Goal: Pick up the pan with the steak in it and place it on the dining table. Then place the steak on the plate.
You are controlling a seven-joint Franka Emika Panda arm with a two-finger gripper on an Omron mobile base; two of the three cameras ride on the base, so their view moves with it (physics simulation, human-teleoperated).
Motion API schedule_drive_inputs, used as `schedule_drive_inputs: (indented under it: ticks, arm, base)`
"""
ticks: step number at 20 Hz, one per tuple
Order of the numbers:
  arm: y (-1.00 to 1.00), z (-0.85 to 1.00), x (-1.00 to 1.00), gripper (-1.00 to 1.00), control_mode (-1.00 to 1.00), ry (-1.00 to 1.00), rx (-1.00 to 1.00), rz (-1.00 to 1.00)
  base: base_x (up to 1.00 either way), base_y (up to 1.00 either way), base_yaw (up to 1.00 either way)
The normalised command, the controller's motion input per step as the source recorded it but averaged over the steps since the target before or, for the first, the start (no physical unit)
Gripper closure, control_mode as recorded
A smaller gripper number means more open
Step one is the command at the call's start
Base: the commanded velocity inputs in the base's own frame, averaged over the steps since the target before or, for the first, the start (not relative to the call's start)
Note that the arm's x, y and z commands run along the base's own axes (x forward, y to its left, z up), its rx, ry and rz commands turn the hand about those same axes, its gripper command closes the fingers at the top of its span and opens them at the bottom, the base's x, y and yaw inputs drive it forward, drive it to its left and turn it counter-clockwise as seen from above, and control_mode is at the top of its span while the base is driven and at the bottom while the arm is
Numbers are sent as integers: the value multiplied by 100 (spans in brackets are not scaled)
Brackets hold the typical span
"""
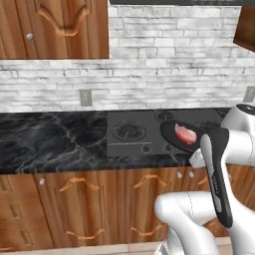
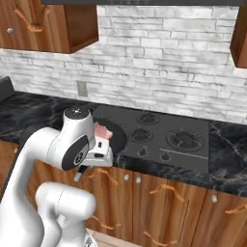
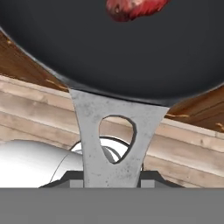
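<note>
- Upper cabinet (image 1: 55, 27): brown wood, mounted on the white brick wall (image 1: 164, 74) above the counter's left end.
- Wall outlet (image 1: 85, 97): grey plate on the brick just above the counter.
- Counter (image 1: 50, 139): black white-veined marble top; brown wood base cabinets (image 1: 74, 209) beneath.
- Stove (image 1: 134, 134): dark cooktop set into the counter, with burners (image 2: 185, 139) and front knobs (image 2: 165, 157).
- Pan (image 1: 174, 133): round, shallow, black; at the stove's front edge in the left base view, partly overhanging the cabinet fronts. In the hand view the wood cabinet fronts and floor show below its rim, so it is off the cooktop there.
- Steak (image 1: 185, 134): pinkish-red slab lying inside the pan, near the middle.
- Pan handle (image 3: 114, 144): flat grey metal tab with a teardrop hole, running from the pan rim down between the finger tips.
- Gripper (image 3: 111, 178): jaws narrow, closed on the pan handle; the hand sits at the counter front beside the pan.
</note>
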Motion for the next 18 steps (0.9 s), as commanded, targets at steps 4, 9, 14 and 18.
schedule_drive_inputs:
  ticks: [4, 9, 14, 18]
  arm:
    - [0, 0, 0, 100, 100, 0, 0, 0]
    - [0, 0, 0, 100, 100, 0, 0, 0]
    - [0, 0, 0, 100, 100, 0, 0, 0]
    - [0, 0, 0, 100, 100, 0, 0, 0]
  base:
    - [-10, 0, 50]
    - [-7, 0, 50]
    - [-5, 0, 50]
    - [-4, 0, 50]
